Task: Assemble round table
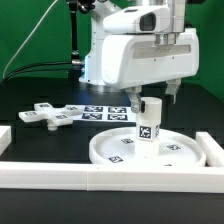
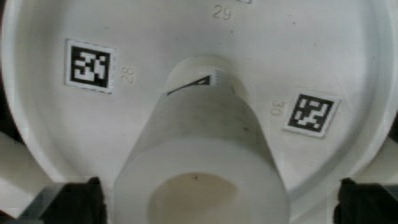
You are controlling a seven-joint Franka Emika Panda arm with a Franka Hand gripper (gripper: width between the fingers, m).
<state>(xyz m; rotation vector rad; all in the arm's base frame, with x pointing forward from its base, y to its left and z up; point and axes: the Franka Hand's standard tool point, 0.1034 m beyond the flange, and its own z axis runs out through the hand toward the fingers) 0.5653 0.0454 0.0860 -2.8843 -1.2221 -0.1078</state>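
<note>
1. The disc (image 1: 150, 150) lay flat on the black table, against the white rails (image 1: 60, 165) at the near edge and the exterior view's right, tags showing on its face.
2. The marker board (image 1: 105, 113) lay just behind the disc.
3. The gripper (image 1: 152, 98) hung directly above the disc's centre, jaws spread wide, one finger on each side of the post and gripping nothing.
4. The cross (image 1: 47, 115) lay well apart from the disc, toward the exterior view's left.
5. The post (image 1: 148, 122) stood upright at the disc's centre, its hollow top (image 2: 192, 195) facing the wrist view.
6. Judged step: post seated. Next likely needs closing the jaws on the post, without knocking it.
</note>
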